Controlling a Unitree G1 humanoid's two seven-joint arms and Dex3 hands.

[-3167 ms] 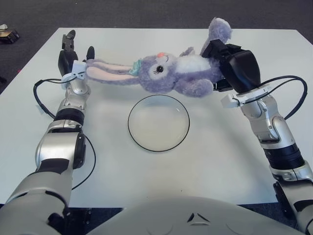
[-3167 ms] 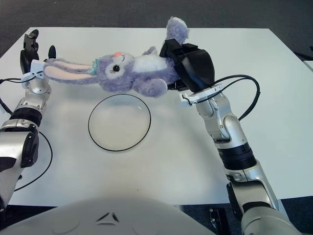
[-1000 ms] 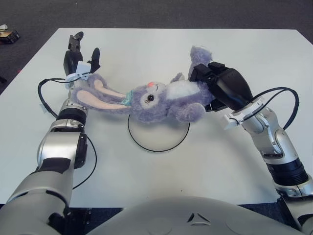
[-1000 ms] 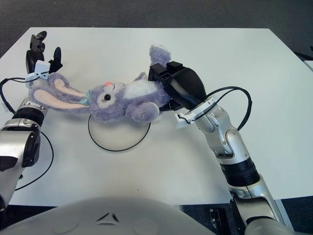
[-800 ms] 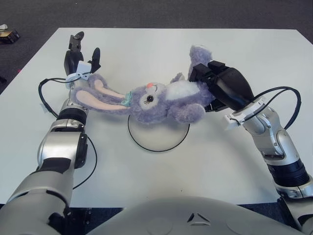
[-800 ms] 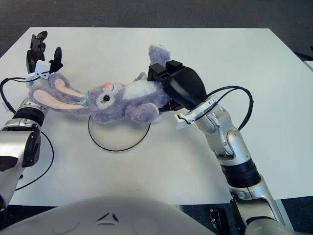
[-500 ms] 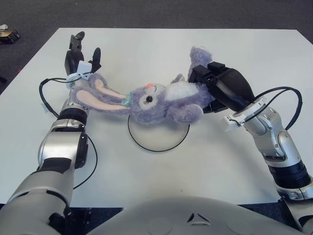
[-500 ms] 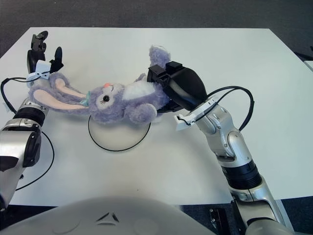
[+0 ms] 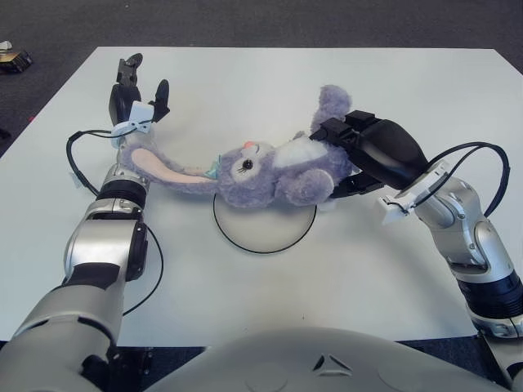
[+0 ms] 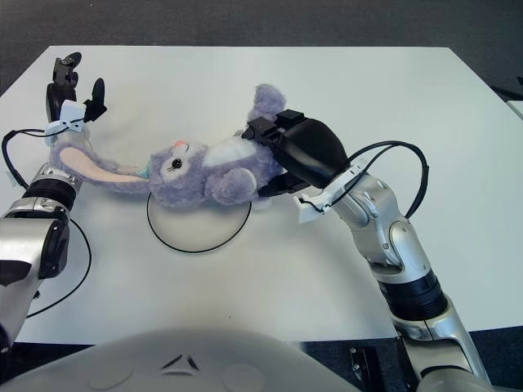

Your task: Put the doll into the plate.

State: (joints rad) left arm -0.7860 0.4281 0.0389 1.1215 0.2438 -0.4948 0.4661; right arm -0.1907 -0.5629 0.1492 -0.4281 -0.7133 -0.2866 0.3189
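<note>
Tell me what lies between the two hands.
The doll spans the stretch in both eye views: the left hand is at its ear tips, the right hand is opening to let go of its body. Its head overlaps the plate.

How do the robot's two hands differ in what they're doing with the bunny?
The right hand is releasing the doll, its fingers opening on either side of the plush; the left hand is at the tip of the long ears, with fingers pointing up and apart. The right hand sits near the plate; the left is far off to its left. Both are black and at the doll.
</note>
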